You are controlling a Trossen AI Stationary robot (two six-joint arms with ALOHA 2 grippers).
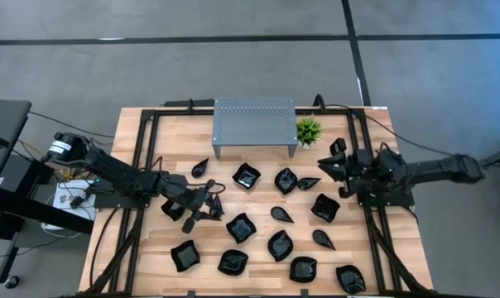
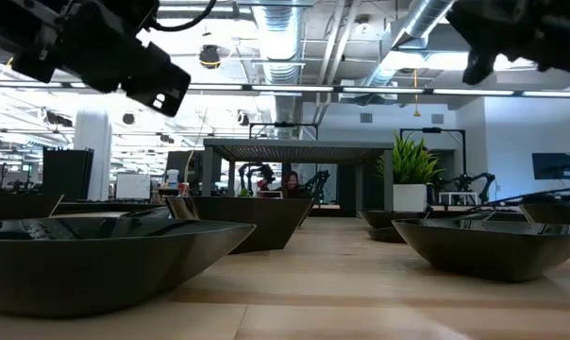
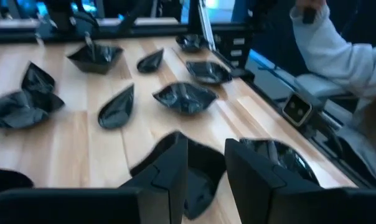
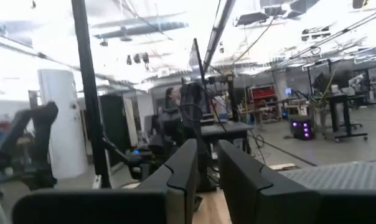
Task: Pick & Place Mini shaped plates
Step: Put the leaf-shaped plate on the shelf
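Several glossy black mini plates lie flat and scattered on the wooden table, among them a wavy square, a leaf shape and a rounded one. My left gripper hovers open over the table's left-middle, and it is raised in the low view. In the left wrist view a plate lies below its fingers, and others lie beyond. My right gripper hangs above the right-far part, open by a narrow gap, pointing level at the room.
A grey perforated stand and a small green plant are at the table's far edge. Black frame rails run along the left and right sides. A person's light sleeve shows beyond the table edge.
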